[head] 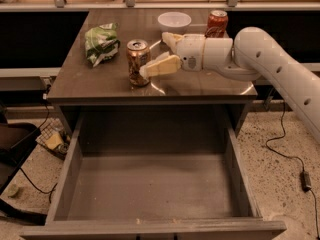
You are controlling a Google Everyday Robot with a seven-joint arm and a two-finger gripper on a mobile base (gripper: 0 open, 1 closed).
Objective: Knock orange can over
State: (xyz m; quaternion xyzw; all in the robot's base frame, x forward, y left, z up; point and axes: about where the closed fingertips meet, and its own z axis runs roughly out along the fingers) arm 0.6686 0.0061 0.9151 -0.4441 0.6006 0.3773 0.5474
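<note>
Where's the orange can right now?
In the camera view, the orange can stands upright near the table's front edge, between the green bag at left and the gripper at right.

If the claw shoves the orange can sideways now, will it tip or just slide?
Likely tips: the orange can stands upright, tall and narrow, and the open claw sits right beside it, near its mid-height. The tabletop looks glossy, so a low push might just slide it. Once down, it would probably roll.
</note>
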